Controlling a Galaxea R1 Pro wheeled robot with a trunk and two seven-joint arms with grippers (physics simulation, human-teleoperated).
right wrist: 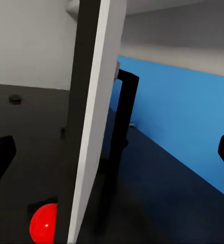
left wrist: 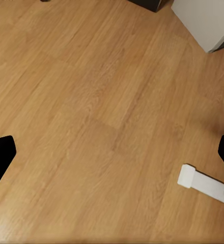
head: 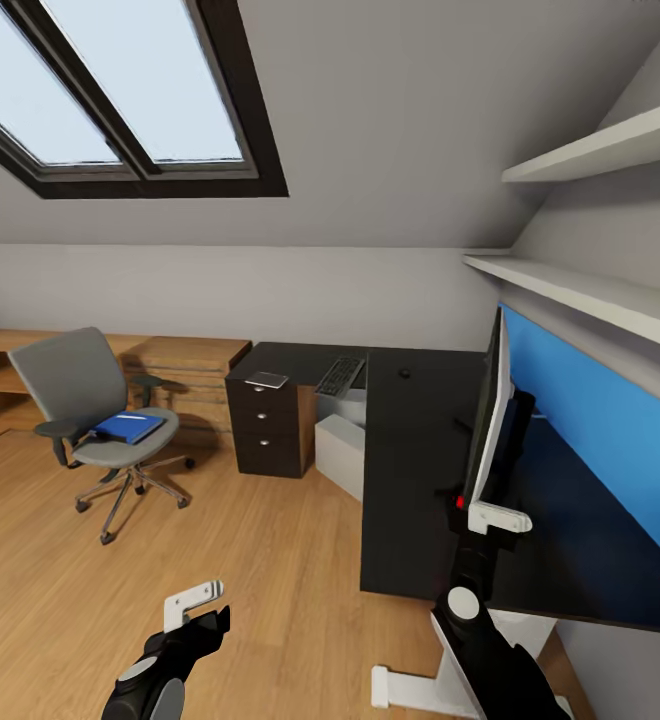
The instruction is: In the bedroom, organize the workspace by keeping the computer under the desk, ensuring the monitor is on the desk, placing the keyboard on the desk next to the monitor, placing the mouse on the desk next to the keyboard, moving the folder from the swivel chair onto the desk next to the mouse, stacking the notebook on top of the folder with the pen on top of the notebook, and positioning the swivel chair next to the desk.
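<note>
Fingers of the right gripper (head: 498, 518) are spread astride the monitor (head: 492, 410) edge. Close squarely, keep it upright on the desk (head: 410, 470). Left gripper (head: 196, 604) hangs open.

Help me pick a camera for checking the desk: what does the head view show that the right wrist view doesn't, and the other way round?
Head view alone: the swivel chair with the blue folder on its seat, the keyboard on the desk, the drawer unit, the wooden floor and the left gripper.

Right wrist view alone: a close look at the monitor's stand.

Both: the monitor seen edge-on, the dark desk top, the blue wall panel and a small dark object, likely the mouse.
</note>
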